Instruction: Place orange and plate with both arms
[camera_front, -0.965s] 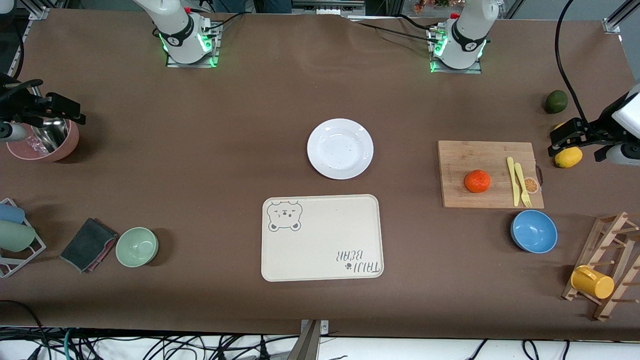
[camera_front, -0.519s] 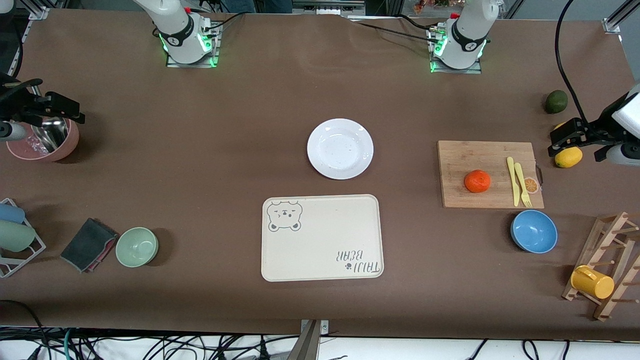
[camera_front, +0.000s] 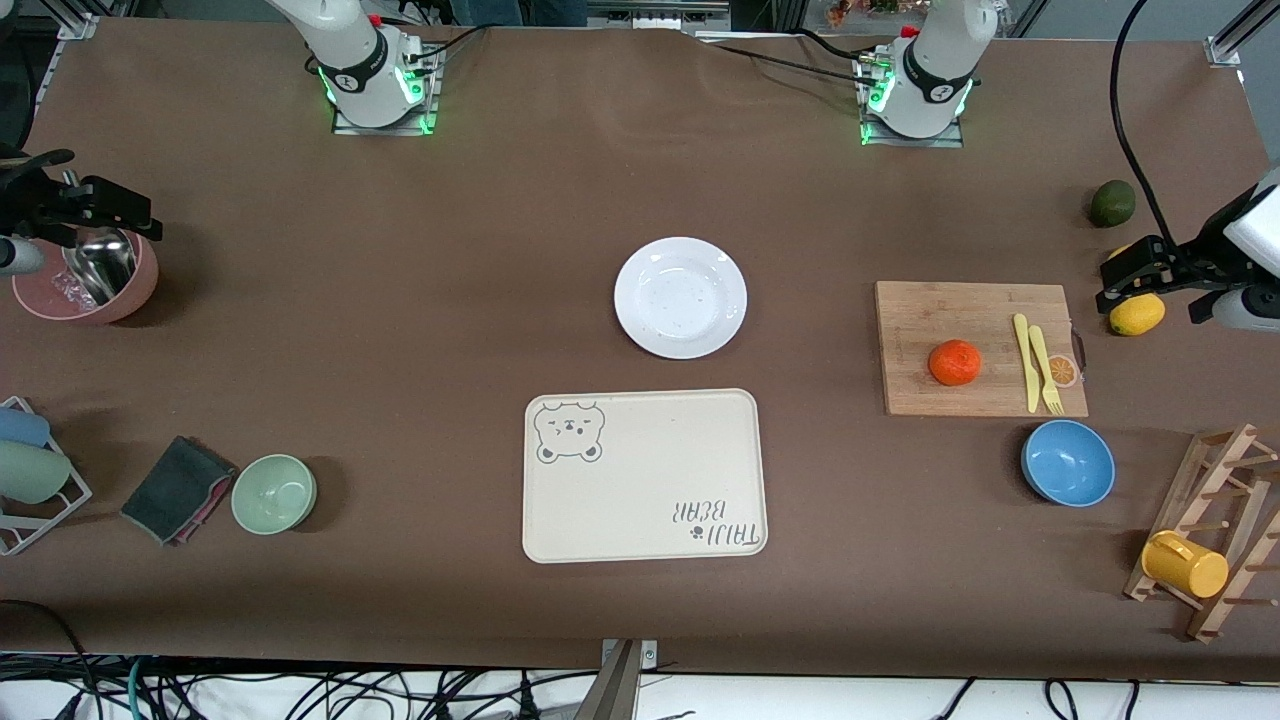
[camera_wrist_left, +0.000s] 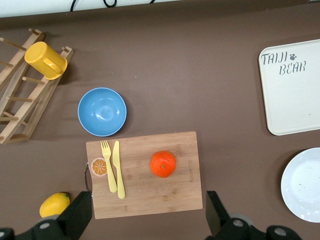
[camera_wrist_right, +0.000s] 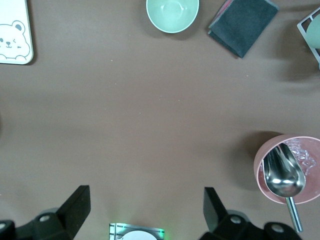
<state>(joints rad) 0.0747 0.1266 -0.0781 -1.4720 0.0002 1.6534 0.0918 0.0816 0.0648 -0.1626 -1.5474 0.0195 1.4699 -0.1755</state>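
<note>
The orange (camera_front: 954, 362) (camera_wrist_left: 163, 164) lies on a wooden cutting board (camera_front: 920, 395) toward the left arm's end of the table. The white plate (camera_front: 680, 297) (camera_wrist_left: 304, 184) sits at mid-table, farther from the front camera than the cream bear-print tray (camera_front: 640, 480). My left gripper (camera_front: 1128, 282) (camera_wrist_left: 148, 217) hangs open and holds nothing, high over the lemon (camera_front: 1137, 314) beside the board. My right gripper (camera_front: 105, 215) (camera_wrist_right: 145, 210) is open with nothing in it, high over the pink bowl (camera_front: 105, 295) at the right arm's end.
A yellow knife and fork (camera_front: 1035, 362) share the board. A blue bowl (camera_front: 1068, 462) is nearer the camera, beside a wooden rack with a yellow mug (camera_front: 1185, 564). A green fruit (camera_front: 1112, 203), a green bowl (camera_front: 274, 492), a grey cloth (camera_front: 175, 488) and a wire rack (camera_front: 35, 500) also stand about.
My right gripper has drifted a little toward the robots' bases over the pink bowl. The left arm, the orange and the plate have not moved.
</note>
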